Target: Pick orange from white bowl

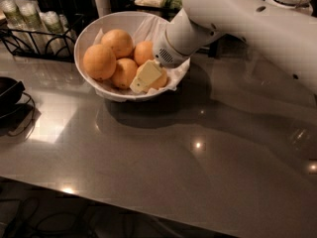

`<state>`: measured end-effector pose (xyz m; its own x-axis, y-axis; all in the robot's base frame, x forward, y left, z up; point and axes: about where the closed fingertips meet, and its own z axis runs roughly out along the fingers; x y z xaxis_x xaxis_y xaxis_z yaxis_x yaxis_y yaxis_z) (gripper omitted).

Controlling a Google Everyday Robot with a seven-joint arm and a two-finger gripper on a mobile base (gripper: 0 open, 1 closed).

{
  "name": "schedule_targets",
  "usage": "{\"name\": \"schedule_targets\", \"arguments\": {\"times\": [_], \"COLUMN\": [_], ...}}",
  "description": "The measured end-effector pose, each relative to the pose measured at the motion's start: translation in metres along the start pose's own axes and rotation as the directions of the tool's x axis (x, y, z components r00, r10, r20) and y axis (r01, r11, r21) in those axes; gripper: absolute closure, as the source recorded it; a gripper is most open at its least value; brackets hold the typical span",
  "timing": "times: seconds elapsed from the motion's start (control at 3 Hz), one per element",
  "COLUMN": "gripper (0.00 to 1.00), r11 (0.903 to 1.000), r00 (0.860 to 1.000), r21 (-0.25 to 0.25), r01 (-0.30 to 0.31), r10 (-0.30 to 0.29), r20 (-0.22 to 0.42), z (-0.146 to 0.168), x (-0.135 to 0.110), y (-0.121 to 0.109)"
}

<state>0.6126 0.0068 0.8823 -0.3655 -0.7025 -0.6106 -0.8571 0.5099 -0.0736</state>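
In the white bowl [88, 33], paper-lined, five oranges [99, 62], gripper [146, 77] down on the front-right orange [162, 81], grip state unclear.

Dimly lit from above. Glare spots on glossy grey bench [148, 177] near right edge; soft shadow under round white bowl [105, 23], cream gripper [146, 76] inside.

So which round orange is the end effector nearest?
The orange at the deep white bowl's front right, partly hidden by the end effector; the other four lie leftward.
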Motion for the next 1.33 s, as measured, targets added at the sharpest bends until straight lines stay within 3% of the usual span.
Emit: {"name": "schedule_targets", "arguments": {"times": [1.0, 1.33], "gripper": [0.24, 0.43], "r11": [0.9982, 0.9982], "r00": [0.997, 0.997], "r21": [0.024, 0.024], "r01": [-0.054, -0.054], "r10": [0.055, 0.056], "r20": [-0.051, -0.051], "z": [0.027, 0.027], "x": [0.016, 0.016], "y": [-0.006, -0.006]}}
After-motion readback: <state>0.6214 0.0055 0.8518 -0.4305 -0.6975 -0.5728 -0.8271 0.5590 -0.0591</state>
